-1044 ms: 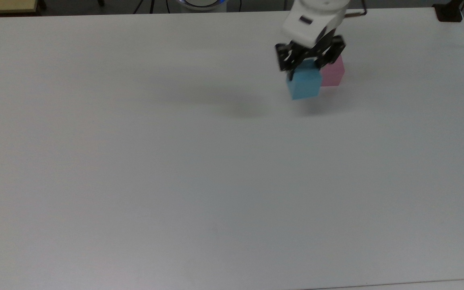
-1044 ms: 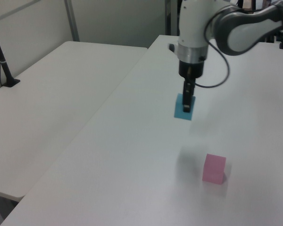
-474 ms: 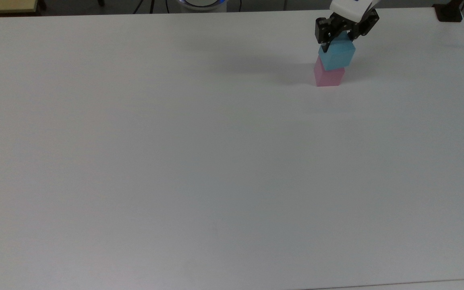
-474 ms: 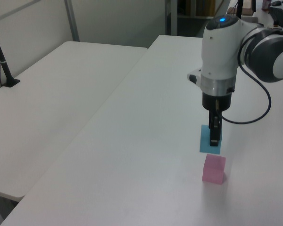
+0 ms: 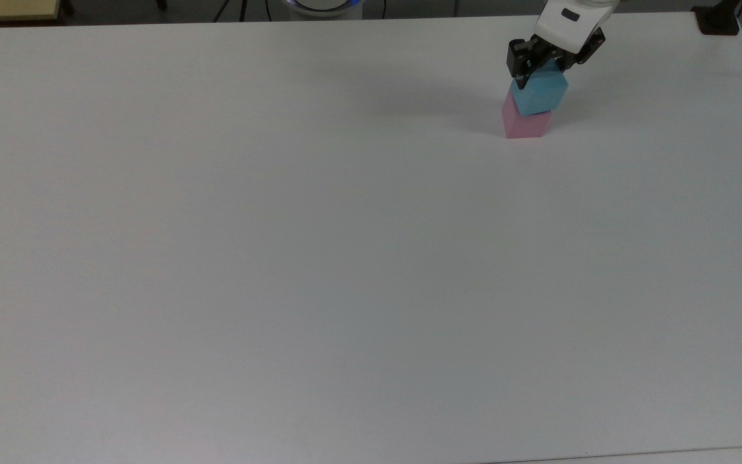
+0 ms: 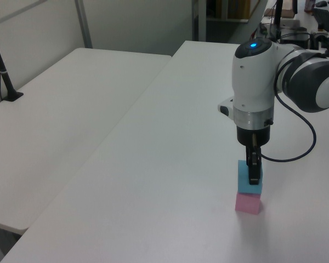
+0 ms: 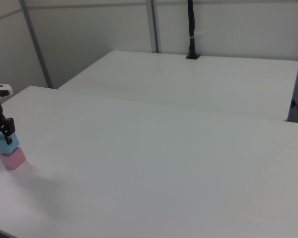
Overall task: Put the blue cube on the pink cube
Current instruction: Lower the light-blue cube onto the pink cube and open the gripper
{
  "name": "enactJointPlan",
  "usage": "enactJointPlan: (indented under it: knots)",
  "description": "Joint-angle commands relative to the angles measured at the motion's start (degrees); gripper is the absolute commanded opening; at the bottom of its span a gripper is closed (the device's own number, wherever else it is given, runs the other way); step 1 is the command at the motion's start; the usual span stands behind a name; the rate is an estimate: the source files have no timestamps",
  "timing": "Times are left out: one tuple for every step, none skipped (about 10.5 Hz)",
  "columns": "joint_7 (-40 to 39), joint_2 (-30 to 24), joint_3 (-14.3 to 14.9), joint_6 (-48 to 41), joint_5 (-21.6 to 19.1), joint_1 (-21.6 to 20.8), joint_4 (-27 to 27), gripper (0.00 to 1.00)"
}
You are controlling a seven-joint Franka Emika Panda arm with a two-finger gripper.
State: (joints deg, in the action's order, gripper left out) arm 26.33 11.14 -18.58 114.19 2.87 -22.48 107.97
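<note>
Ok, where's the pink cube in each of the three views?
Top view: pink cube near the upper right, by the table's far edge.
Left view: lower right of centre.
Right view: far left, lower half.
Shared landmark: the blue cube sits right on it, under the gripper.

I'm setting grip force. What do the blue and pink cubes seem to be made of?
The blue cube and the pink cube both look like matte foam or painted wood: flat colour, no glare, sharp edges. Which one is unclear.
</note>
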Motion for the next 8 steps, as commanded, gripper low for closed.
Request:
enactJointPlan:
  knots:
    - [1.0, -1.0, 0.3, -1.1, -0.6, -0.6, 1.5, 0.41]
    - [1.0, -0.7, 0.3, -1.2, -0.6, -0.5, 1.9, 0.79]
    - [1.0, -0.6, 0.3, -1.8, -0.6, -0.5, 2.1, 1.0]
    - [1.0, -0.6, 0.3, -2.5, -0.6, -0.5, 2.3, 1.0]
    - [1.4, -0.8, 0.3, -3.8, -0.6, -0.6, 2.2, 1.0]
    - [2.7, -0.9, 0.4, -5.2, -0.6, -0.6, 1.7, 1.0]
    - [3.9, -1.8, 0.3, -5.7, -0.5, -0.4, 1.6, 1.0]
    - [4.2, -3.2, 0.4, -5.9, -0.5, 0.5, 0.8, 1.0]
